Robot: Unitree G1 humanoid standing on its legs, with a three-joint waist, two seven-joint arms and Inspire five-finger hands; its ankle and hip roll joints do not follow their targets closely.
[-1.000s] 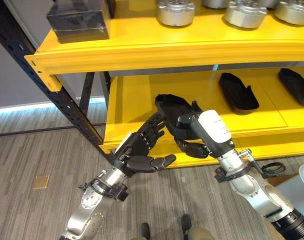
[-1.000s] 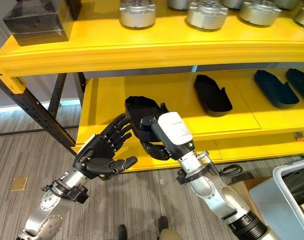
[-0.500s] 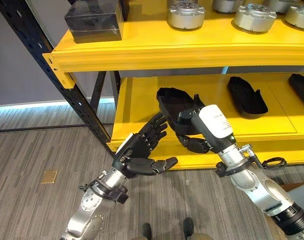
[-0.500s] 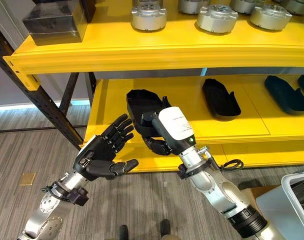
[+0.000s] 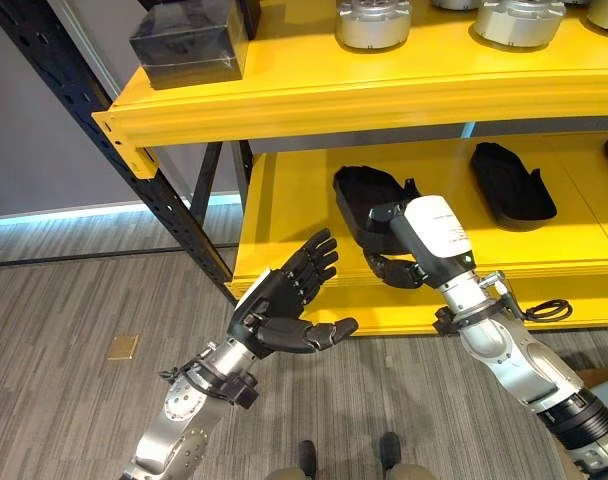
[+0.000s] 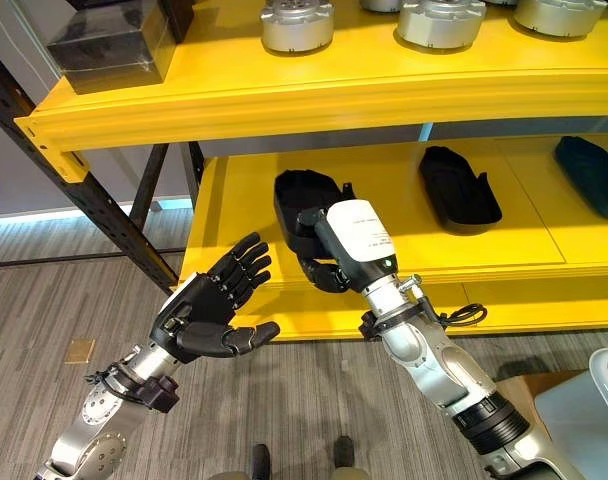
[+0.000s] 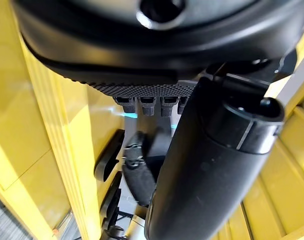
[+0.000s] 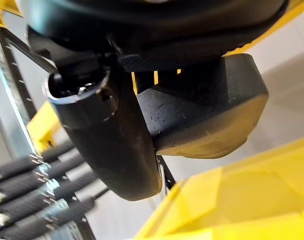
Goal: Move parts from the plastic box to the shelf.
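A black moulded part (image 5: 366, 199) is held over the left end of the lower yellow shelf (image 5: 284, 215), just above its surface. My right hand (image 5: 394, 265) is shut on its near end, thumb and fingers curled round it (image 8: 202, 115). My left hand (image 5: 284, 305) hovers open in front of the shelf's front edge, palm up and fingers spread, holding nothing. Two more black parts (image 5: 510, 186) (image 6: 589, 172) lie further right on the same shelf.
The upper yellow shelf (image 5: 314, 95) carries a black box (image 5: 184, 42) at its left end and round metal parts (image 5: 372, 22). A dark upright post with a slanted brace (image 5: 124, 140) stands at the shelf's left. A grey plastic box corner (image 6: 594, 410) shows at lower right.
My right hand has carried the black part further over the lower shelf, away from my left hand. The left hand stays open. The camera has shifted too.
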